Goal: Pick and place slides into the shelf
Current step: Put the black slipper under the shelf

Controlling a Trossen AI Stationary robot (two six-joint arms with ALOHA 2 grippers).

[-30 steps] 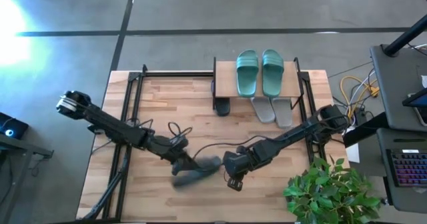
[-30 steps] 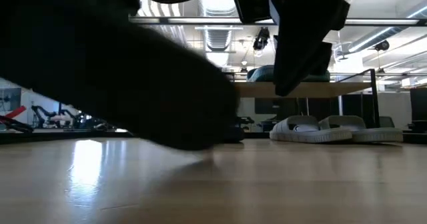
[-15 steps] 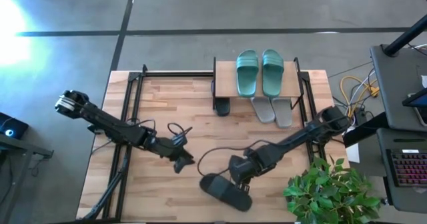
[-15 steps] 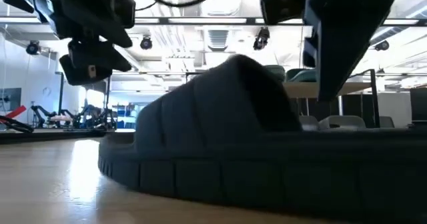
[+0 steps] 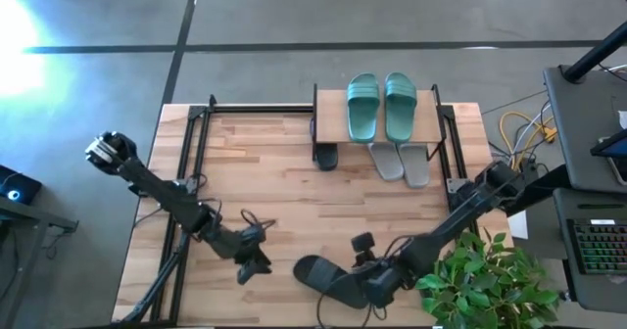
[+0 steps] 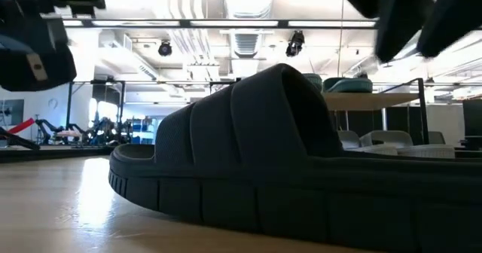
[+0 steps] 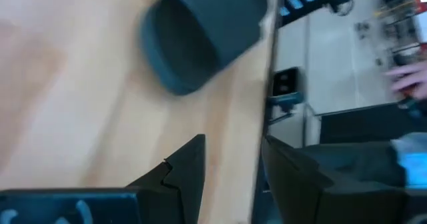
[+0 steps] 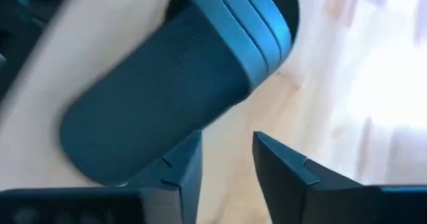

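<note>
A black slide (image 5: 328, 279) lies flat on the worktop (image 5: 294, 192) near its front edge, sole down, close to the low camera, where it fills most of the low view (image 6: 271, 170). It rests free, with neither arm touching it.

The right gripper (image 5: 377, 288) hangs just beside the black slide's heel end, at the front of the worktop next to a potted plant (image 5: 480, 280). In its wrist view the two fingers (image 8: 180, 164) stand apart with bare wood between them, released and grasping nothing, and the slide (image 8: 180, 84) lies just ahead of them.

The left gripper (image 5: 253, 265) sits to the left of the slide, a short way off it, also over the front part of the worktop. Its fingers (image 7: 187, 164) are parted too, with nothing between them, and the slide's toe end (image 7: 200, 37) shows farther off in that wrist view.

At the back of the worktop stands the shelf (image 5: 331, 118). Two teal-green slides (image 5: 382, 106) lie side by side on its top board. Two light grey slides (image 5: 400, 161) poke out from the lower tier beneath them, and another black slide (image 5: 326, 156) peeks out at the left end of that tier
</note>
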